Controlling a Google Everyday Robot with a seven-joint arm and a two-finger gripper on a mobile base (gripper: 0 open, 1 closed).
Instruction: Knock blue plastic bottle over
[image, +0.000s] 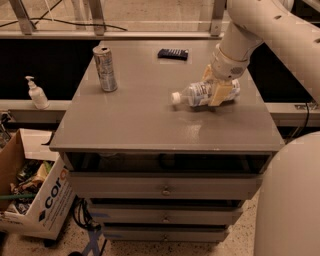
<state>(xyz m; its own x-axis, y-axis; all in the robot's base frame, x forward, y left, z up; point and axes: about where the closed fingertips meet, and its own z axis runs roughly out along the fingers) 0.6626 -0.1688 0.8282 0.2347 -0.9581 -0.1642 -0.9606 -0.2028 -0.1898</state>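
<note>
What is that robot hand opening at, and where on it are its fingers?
The gripper is opening at the blue plastic bottle, which lies on its side on the table; the fingers are at its body toward the base, far from the cap.

- Arm (270, 30): white, smooth, slightly glossy shell; thick rounded tubular segments.
- Small dark dots (272, 17) in a loose row along the upper segment; whether they are screws or holes cannot be told.
- Wrist (227, 64): shorter white cylinder, narrower than the arm above it, with a thin grey seam ring round it.
- Gripper (216, 96): pale tan, yellowish against the white arm, blocky in shape; it sits at the arm's low end, down at the right-rear part of the grey table top (150, 125).
- Body shell (292, 200): large, white, broadly rounded, plain surface, filling the lower right corner.
</note>
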